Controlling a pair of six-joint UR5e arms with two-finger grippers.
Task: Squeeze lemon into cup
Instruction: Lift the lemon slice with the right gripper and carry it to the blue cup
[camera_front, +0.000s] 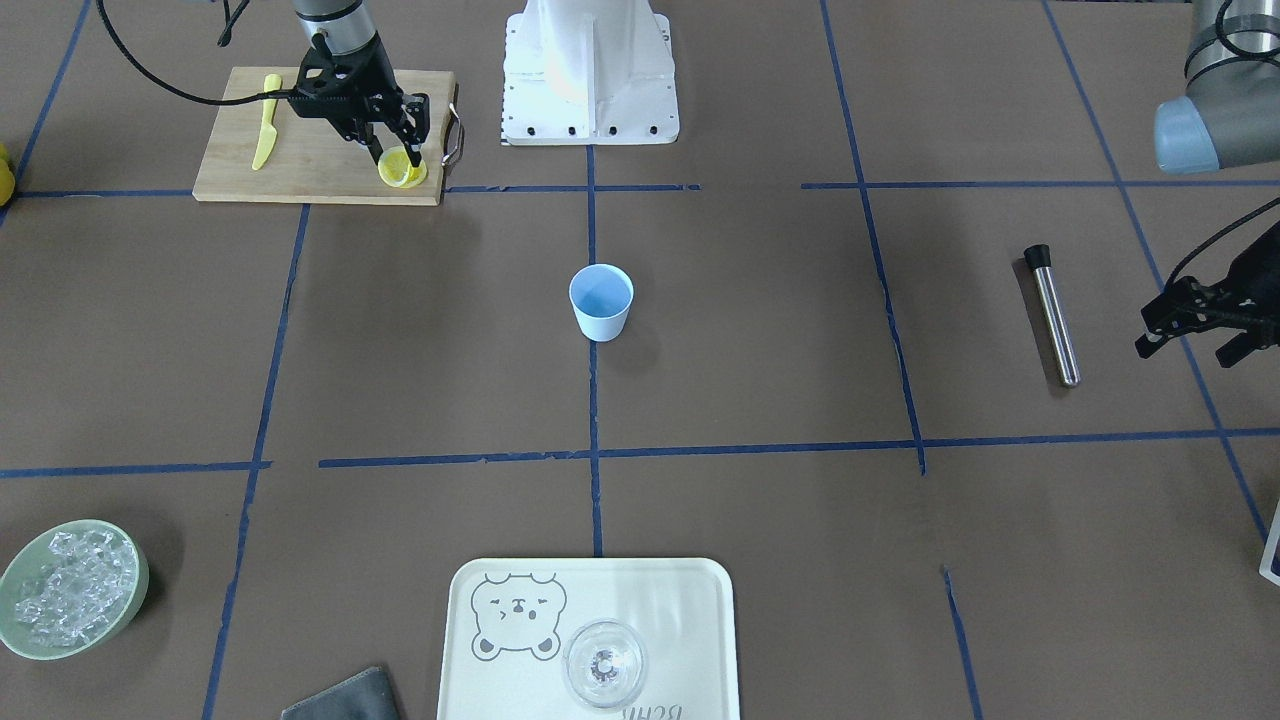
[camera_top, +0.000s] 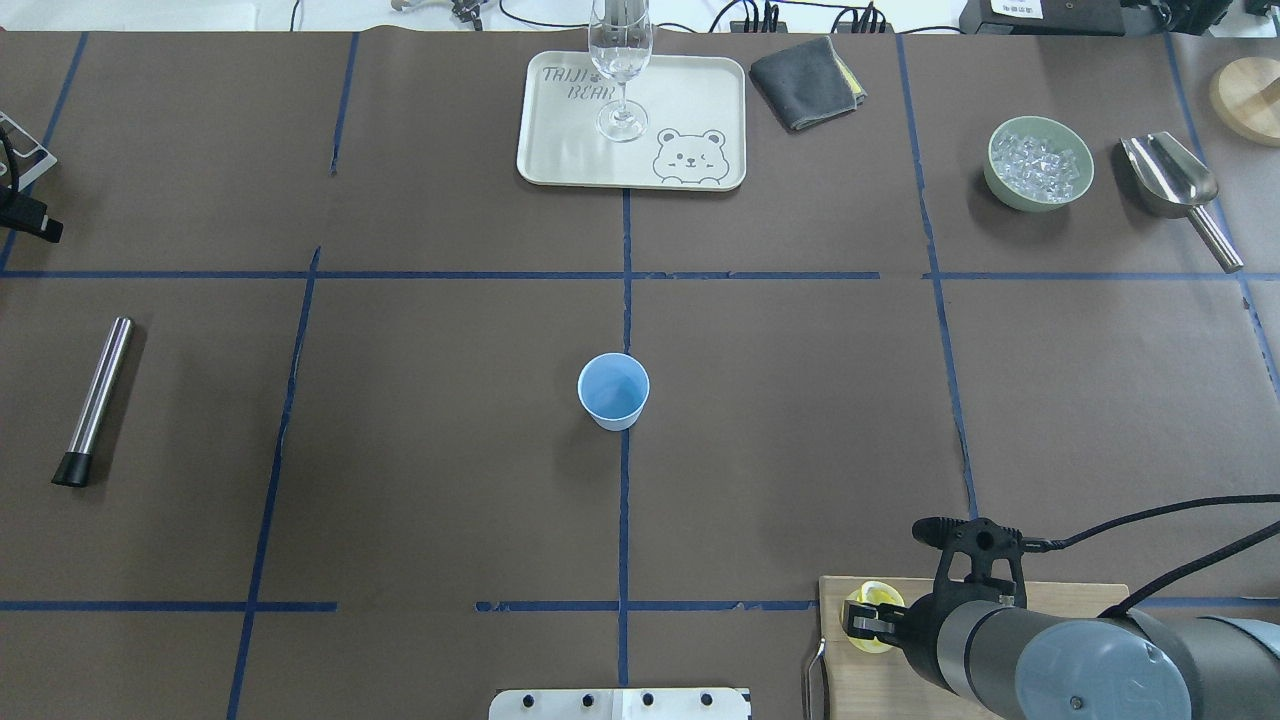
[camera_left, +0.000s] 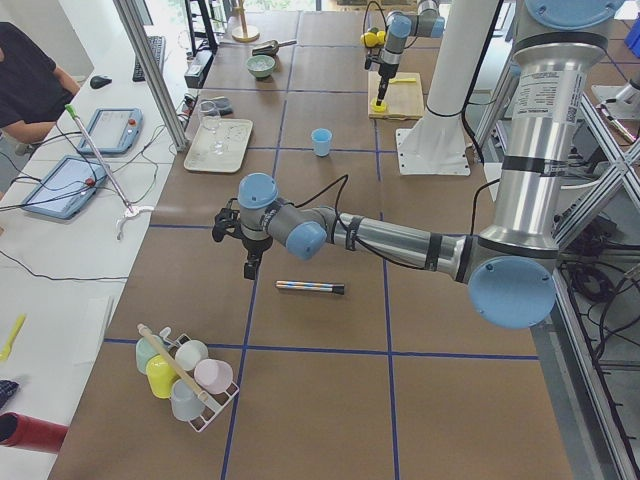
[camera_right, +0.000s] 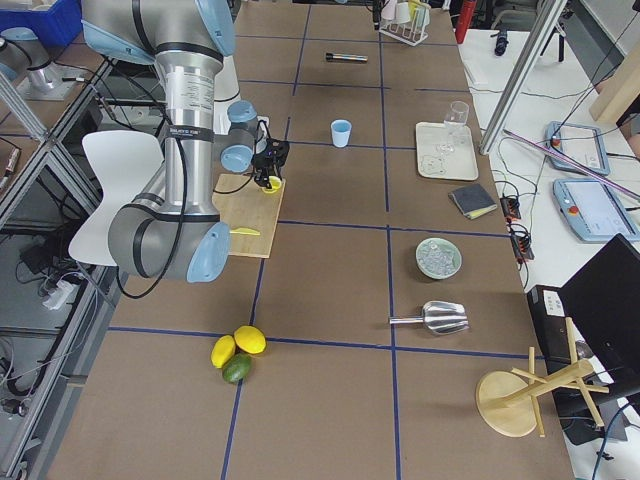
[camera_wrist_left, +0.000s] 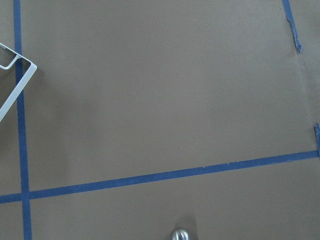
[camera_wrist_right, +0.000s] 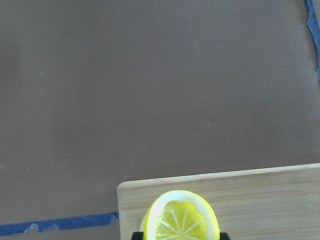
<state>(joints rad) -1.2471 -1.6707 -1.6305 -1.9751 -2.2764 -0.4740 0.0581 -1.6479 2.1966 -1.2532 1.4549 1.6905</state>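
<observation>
The lemon (camera_front: 401, 167) is a small yellow cut piece at the corner of a wooden cutting board (camera_front: 300, 170). My right gripper (camera_front: 397, 154) stands over it with a finger on each side, shut on the lemon, which rests on the board. The right wrist view shows its cut face (camera_wrist_right: 181, 220) with pale segments between the two black fingertips. The lemon also shows in the overhead view (camera_top: 872, 604). The light blue cup (camera_front: 601, 301) stands upright and empty at the table's middle, also seen from overhead (camera_top: 613, 390). My left gripper (camera_front: 1190, 340) hovers open and empty at the table's left side.
A slim yellow knife (camera_front: 265, 122) lies on the board. A metal muddler (camera_front: 1055, 315) lies near the left gripper. A tray (camera_front: 690, 600) holds a stemmed glass (camera_front: 603, 663). A green bowl of ice (camera_front: 70, 590), a grey cloth (camera_top: 805, 68) and a scoop (camera_top: 1170, 175) sit along the far edge.
</observation>
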